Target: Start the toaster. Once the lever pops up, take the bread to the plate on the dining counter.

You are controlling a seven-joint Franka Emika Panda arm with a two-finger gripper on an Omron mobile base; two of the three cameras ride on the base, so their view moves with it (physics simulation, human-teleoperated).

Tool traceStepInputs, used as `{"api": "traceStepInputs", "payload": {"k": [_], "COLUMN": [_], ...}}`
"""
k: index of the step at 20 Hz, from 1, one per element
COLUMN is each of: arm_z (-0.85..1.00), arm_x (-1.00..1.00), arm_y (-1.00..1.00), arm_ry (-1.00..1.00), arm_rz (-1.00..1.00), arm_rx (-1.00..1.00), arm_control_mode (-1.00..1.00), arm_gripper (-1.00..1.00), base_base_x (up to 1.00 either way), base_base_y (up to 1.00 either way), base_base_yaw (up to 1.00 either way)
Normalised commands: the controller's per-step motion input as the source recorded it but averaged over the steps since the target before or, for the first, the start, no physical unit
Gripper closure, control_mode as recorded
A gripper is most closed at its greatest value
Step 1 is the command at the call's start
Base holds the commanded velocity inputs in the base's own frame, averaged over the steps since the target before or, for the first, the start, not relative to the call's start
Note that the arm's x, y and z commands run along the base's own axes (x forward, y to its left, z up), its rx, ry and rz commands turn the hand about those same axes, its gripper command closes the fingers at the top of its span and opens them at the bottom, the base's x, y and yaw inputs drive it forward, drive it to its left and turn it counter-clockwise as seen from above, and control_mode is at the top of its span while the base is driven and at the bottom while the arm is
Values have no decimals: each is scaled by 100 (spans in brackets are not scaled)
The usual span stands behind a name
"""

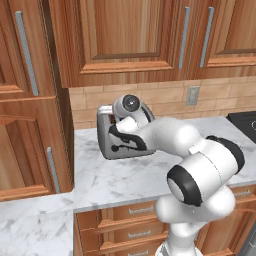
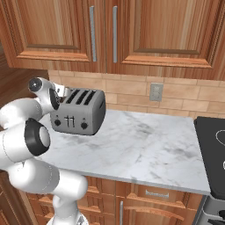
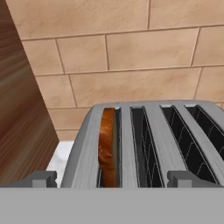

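Nearest our lens are the two dark fingertips (image 3: 41, 178) of the gripper (image 3: 113, 179), spread as wide as they go and holding nothing, one to either side of the toaster's near end.

Between them stands the bread (image 3: 107, 146), a brown slice on edge in the toaster's outermost slot, the one closest to the wooden cabinet side (image 3: 22, 109). Its browned top edge stands slightly proud of the slot mouth; the rest sits below.

We judge the slice light, rigid and dry, but brittle at the crust and liable to crumble under a hard pinch. Its faces look rough enough not to slip. The sensible hold is across the two flat faces at the exposed upper edge, fingers aligned with the slot and lifted straight up so the slice does not scrape the slot walls. Little of it is exposed, so the purchase will be shallow.

The toaster (image 2: 78, 112) itself is a boxy grey metal unit on the marble worktop (image 2: 140, 145); its other three slots appear empty. Behind the toaster is a tan tiled wall (image 3: 131, 57); to one side of it along that wall, an outlet (image 2: 155, 92). Whether its levers are up or down we cannot tell.
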Motion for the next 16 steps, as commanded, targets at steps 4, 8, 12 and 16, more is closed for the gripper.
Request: {"api": "traceStepInputs", "payload": {"k": [4, 8, 12, 16], "arm_z": [0, 0, 0, 0], "arm_x": [23, 16, 15, 10], "arm_y": [4, 9, 14, 9], "arm_ry": [1, 1, 1, 2], "arm_rz": [0, 0, 0, 0], "arm_rx": [0, 0, 0, 0], "arm_control_mode": [-100, -100, -100, -100], "arm_gripper": [-100, -100, -100, -100], "base_base_x": [0, 0, 0, 0], "base_base_y": [0, 0, 0, 0], "base_base_yaw": [0, 0, 0, 0]}}
